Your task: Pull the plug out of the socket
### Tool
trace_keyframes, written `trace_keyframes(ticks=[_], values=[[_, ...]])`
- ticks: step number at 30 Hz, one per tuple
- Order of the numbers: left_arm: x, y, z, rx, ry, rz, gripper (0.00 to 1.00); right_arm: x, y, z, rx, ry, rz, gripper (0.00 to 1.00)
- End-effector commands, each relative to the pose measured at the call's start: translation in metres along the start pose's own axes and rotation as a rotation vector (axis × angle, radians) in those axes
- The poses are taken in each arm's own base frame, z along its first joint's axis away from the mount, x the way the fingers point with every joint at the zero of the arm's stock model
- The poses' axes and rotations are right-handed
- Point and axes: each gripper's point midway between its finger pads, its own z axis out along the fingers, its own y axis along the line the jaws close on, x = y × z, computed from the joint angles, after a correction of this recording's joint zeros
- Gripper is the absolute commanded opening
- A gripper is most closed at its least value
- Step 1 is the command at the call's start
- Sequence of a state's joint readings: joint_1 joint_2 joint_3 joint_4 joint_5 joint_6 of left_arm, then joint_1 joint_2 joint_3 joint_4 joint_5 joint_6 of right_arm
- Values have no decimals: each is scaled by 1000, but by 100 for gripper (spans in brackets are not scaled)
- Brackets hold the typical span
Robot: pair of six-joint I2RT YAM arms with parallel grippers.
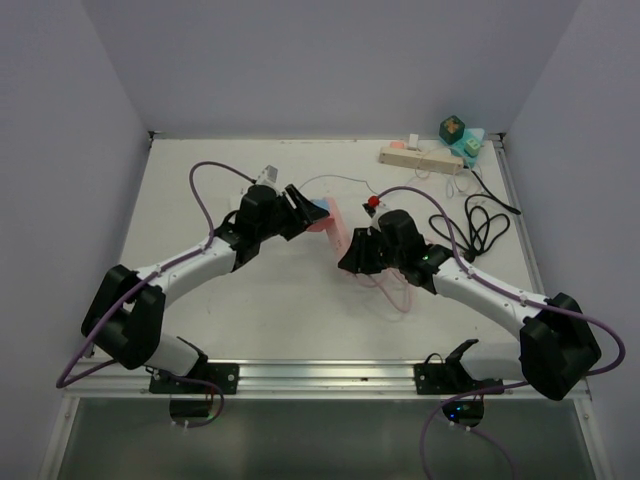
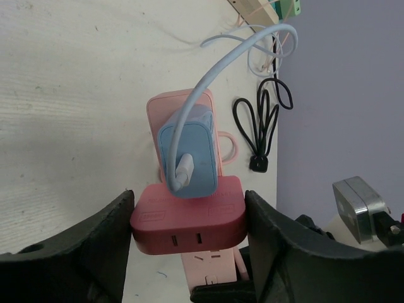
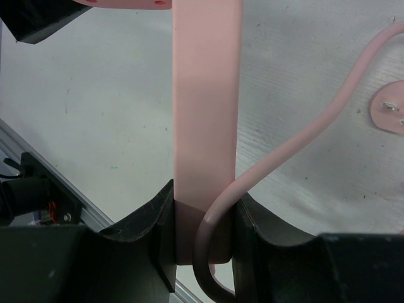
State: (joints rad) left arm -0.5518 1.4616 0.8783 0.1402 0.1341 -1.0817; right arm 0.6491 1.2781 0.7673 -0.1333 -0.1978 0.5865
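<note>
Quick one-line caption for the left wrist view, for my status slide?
Left tool flanks a coral-red plastic plug block on the pink power strip, fingers touching both sides, pale blue charger beyond.

The socket strip (image 2: 182, 108) was pale pink, the plug (image 2: 189, 218) on it coral red, the charger (image 2: 197, 146) light blue. Right of the strip lay a black cable (image 2: 259, 164) on the white table (image 2: 76, 95).

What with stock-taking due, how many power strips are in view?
2: pink strip mid-table in the right claw; beige strip near the far right corner.
</note>
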Motion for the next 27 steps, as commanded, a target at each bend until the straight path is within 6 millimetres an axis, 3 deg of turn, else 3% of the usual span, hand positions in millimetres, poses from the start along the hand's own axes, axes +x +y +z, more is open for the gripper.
trace_keyframes(ticks=[1,3,8,16,21,27], values=[[-3,-12,-4,37,-23,-1,50,-26,24,-1,-90,-100,-39,0],[-5,-15,-10,46,-32,-1,39,-24,22,-1,-80,-97,-40,0],[-1,-17,-18,63,-16,-23,0,-23,8,0,-20,-115,-22,0],[3,-8,-40,43,24,-55,0,-18,-42,2,171,-134,1,0],[-12,4,-58,25,17,-77,0,-14,-70,1,244,-134,19,0],[-29,19,-73,-32,1,-23,0,-23,-66,-3,227,-155,10,0]])
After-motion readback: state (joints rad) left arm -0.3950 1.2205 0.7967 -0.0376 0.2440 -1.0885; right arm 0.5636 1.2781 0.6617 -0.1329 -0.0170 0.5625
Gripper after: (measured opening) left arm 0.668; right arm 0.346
